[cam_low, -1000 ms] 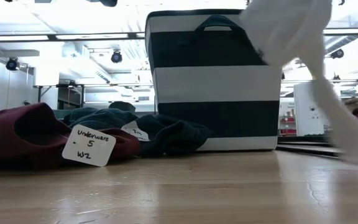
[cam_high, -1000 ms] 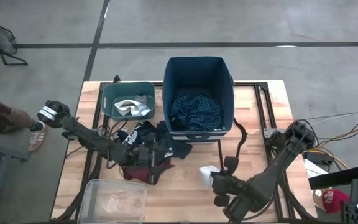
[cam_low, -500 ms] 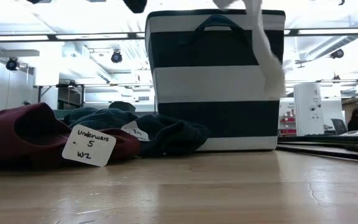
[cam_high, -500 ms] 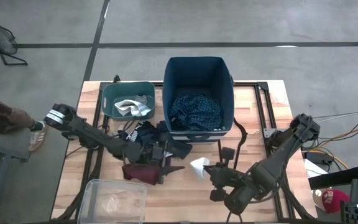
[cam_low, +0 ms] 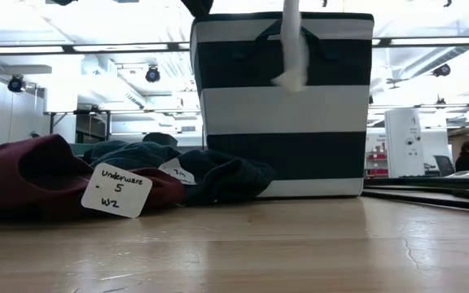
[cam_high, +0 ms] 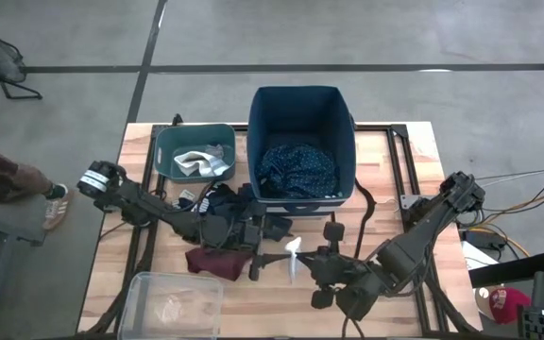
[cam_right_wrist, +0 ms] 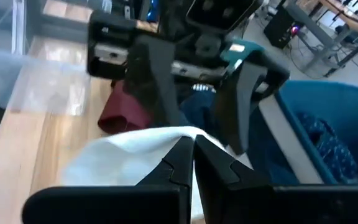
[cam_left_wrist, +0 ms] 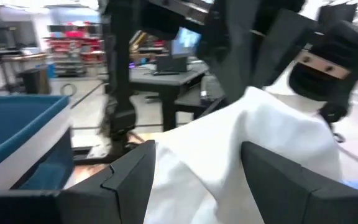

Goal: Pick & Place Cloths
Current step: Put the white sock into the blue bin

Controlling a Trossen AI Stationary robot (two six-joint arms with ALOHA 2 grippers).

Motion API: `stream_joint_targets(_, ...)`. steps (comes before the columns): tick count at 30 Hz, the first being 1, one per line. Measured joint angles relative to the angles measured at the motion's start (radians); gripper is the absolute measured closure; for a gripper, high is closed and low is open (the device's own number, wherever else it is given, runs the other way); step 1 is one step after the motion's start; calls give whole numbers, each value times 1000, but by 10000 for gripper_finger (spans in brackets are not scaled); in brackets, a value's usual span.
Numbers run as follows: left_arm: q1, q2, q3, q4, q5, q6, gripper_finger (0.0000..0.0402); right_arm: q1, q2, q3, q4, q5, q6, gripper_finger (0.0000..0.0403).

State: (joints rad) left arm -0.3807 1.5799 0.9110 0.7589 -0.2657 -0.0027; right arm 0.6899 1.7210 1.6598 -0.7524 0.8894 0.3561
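Robotics lab: ceiling lights (cam_low: 152, 75), desks (cam_left_wrist: 166, 73), concrete floor (cam_high: 253, 38).

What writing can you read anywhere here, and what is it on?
"Underware 5 W2": handwritten on the paper tag on the maroon cloth.
A second tag on the dark cloth has writing, too small to read.
The white logo on the black cloth is too small to read in the high view.

Wooden table (cam_high: 395, 151) with three bins (cam_high: 300, 104) and heaped cloths (cam_high: 220, 212).
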Motion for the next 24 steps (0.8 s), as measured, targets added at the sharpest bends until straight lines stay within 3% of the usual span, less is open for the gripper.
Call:
stream_joint_targets(4,7,0,1,-8,59,-28,158,-19,0,20,31,1,-37,394)
stream_joint_targets(14,11,0,1,-7,65,-18,172,-94,0,23,32,-7,-46,394)
stream_joint_targets(19,13,0,1,-3,64,-6,232,-115,0,23,33,-53,-46,394)
stream_joint_targets(24,15,1,1,3,64,-2,329,-116,1,20,33,-117,-49,394)
